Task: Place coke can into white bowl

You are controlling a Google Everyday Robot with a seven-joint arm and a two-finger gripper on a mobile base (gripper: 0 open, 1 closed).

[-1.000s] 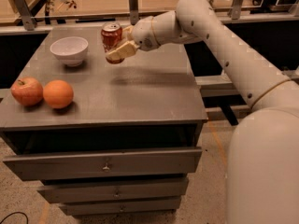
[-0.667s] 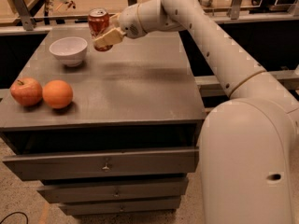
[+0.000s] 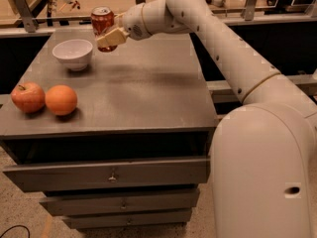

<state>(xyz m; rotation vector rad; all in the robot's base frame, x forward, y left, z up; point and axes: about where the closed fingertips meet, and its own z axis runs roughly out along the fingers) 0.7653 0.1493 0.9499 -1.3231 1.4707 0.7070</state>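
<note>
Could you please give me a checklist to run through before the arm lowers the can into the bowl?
1. Coke can held in the gripper: ok.
2. Can roughly upright: ok.
3. Can lifted off the table: ok.
4. Can centred over the white bowl: not ok, it hangs just right of it in the view.
5. Bowl empty: ok.
6. Apple and orange apart from the bowl: ok.

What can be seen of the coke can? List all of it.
The coke can is a small red metal drink can with a silver top. It stands about upright, lifted off the table, with its lower half clamped in the gripper, whose tan fingers press against its sides. It hangs beside the white bowl, higher than the rim and not yet over it. Nothing but the gripper touches it.
</note>
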